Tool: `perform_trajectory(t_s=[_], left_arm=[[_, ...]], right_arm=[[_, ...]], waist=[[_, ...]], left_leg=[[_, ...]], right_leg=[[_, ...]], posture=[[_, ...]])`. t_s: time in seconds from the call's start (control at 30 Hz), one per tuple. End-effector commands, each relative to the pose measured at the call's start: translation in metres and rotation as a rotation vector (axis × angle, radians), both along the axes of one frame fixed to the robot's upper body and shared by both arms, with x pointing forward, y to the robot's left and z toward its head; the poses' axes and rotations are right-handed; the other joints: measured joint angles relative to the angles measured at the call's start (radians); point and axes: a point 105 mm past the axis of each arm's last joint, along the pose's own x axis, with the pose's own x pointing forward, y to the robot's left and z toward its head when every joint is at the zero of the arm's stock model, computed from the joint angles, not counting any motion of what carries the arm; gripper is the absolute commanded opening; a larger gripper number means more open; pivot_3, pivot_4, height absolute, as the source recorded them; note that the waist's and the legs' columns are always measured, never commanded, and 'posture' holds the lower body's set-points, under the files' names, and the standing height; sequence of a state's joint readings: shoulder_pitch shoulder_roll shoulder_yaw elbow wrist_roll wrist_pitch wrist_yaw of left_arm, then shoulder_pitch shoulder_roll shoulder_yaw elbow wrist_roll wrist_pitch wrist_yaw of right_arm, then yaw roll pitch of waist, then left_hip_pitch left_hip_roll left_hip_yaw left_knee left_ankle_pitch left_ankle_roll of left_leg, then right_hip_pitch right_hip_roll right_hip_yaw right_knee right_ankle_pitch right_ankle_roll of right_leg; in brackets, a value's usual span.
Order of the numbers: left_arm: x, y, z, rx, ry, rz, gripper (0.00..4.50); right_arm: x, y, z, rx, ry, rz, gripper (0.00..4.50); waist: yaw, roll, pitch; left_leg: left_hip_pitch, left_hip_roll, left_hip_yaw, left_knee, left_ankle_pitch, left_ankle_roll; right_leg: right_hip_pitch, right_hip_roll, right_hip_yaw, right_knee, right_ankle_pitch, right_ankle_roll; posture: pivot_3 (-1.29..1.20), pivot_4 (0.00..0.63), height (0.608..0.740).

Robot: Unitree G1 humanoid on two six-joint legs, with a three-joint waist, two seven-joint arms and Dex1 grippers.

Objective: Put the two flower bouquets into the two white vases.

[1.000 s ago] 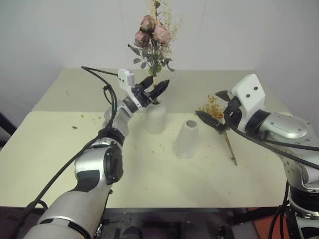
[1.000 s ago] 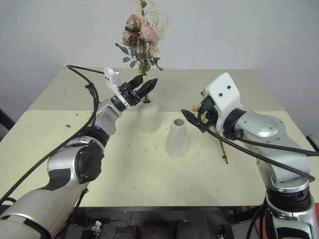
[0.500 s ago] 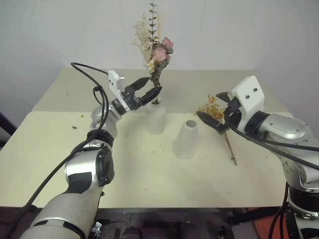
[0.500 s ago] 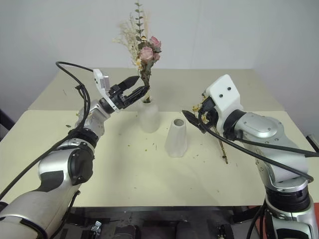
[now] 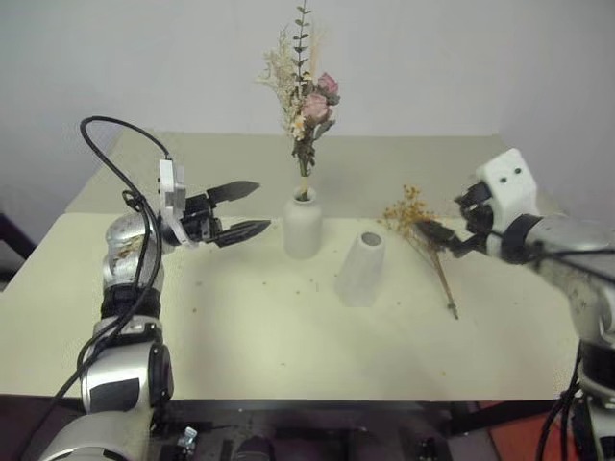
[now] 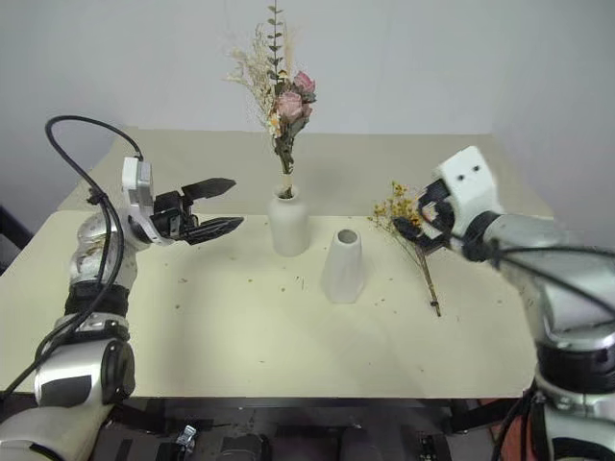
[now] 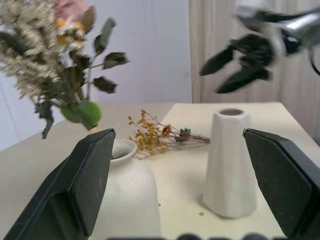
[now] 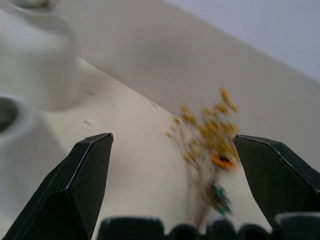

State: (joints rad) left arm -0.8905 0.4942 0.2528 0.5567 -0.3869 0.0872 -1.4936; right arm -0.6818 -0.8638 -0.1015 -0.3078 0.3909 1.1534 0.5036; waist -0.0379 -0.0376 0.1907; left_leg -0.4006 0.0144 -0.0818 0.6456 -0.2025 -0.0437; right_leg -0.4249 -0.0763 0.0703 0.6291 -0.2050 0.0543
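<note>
The rose bouquet [image 5: 306,96] stands in the bottle-shaped vase [image 5: 302,223]. The yellow bouquet [image 5: 423,235] lies on the table [image 5: 250,317], right of the cone vase [image 5: 360,269]; light and brittle, it is best pinched low on the stems. The right gripper [image 5: 444,236] hovers over it, jaws wide and empty, and the left gripper [image 5: 238,211] is likewise spread and empty.

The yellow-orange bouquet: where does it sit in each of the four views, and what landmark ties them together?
Left eye view: yellow-orange bouquet lies flat on the table, right of the cone vase.
Right eye view: same spot, just under the right claw.
Left wrist view: lying behind and between the two vases.
Right wrist view: straight ahead, between the claw fingers.
Shared landmark: the cone vase.
</note>
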Motion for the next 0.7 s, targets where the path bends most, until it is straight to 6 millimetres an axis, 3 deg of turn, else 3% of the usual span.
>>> perform_trajectory(t_s=[0.03, 0.27, 0.67, 0.7], left_arm=[[-0.018, -0.015, 0.025, 0.062, -0.081, -0.032, 4.48], [-0.044, -0.041, 0.028, 0.224, -0.148, -0.084, 4.48], [-0.048, -0.034, 0.002, 0.300, -0.077, -0.038, 4.48], [-0.048, -0.034, 0.000, 0.301, -0.074, -0.033, 4.50]], right_arm=[[0.011, -0.021, -0.013, -0.004, 0.121, -0.062, 4.50], [0.040, -0.038, -0.053, -0.022, 0.333, -0.093, 4.50], [0.069, -0.019, -0.079, 0.023, 0.406, -0.021, 4.50], [0.071, -0.019, -0.081, 0.021, 0.408, -0.025, 4.33]], waist=[[-0.003, 0.000, 0.000], [-0.021, 0.000, 0.000], [-0.033, 0.001, 0.001], [-0.032, 0.001, 0.001]], left_leg=[[0.000, 0.000, 0.000, 0.000, 0.000, 0.000], [0.001, 0.000, 0.001, 0.000, 0.000, 0.000], [0.001, 0.000, 0.001, 0.000, 0.000, 0.000], [0.001, 0.000, 0.001, 0.000, 0.000, 0.000]], right_leg=[[0.000, 0.000, 0.000, 0.000, 0.000, 0.000], [0.000, 0.000, 0.001, -0.001, 0.000, 0.000], [0.000, 0.001, 0.001, 0.000, 0.000, 0.000], [0.000, 0.001, 0.001, -0.001, 0.000, 0.000]], posture=[[0.00, 0.150, 0.740], [0.00, 0.150, 0.740], [0.00, 0.150, 0.740], [0.00, 0.150, 0.740]])
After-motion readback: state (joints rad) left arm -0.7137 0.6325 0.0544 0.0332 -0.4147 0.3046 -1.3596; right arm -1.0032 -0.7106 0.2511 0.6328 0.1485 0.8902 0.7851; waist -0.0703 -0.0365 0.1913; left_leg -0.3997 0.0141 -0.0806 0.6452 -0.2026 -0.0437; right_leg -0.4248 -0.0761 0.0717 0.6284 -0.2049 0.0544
